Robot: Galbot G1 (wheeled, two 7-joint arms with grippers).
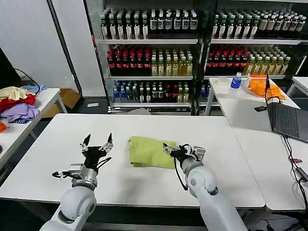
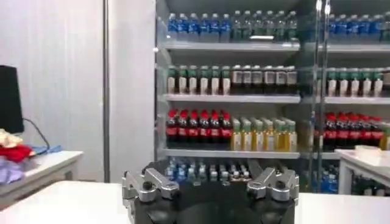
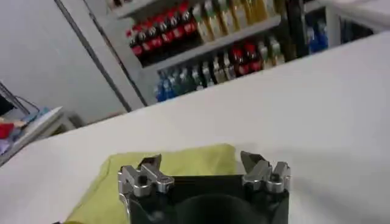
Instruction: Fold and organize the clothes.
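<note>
The clothes are one lime yellow-green T-shirt (image 1: 150,151), folded into a small rectangle at the middle of the white table (image 1: 48,144). My right gripper (image 1: 174,150) is at the shirt's right edge, open, with nothing between its fingers. In the right wrist view the shirt (image 3: 177,159) lies just beyond the spread jaws of that gripper (image 3: 201,163). My left gripper (image 1: 97,143) is raised to the left of the shirt, clear of it, fingers pointing forward and open. The left wrist view shows that gripper (image 2: 208,178) empty, facing the drink shelves.
A red, lavender and cream garment pile (image 1: 17,103) sits on a side table at the left. On the right table are an orange cloth heap (image 1: 263,86), a blue-capped bottle (image 1: 236,81), a phone (image 1: 260,109) and a laptop (image 1: 288,120). Drink shelves (image 1: 149,62) stand behind.
</note>
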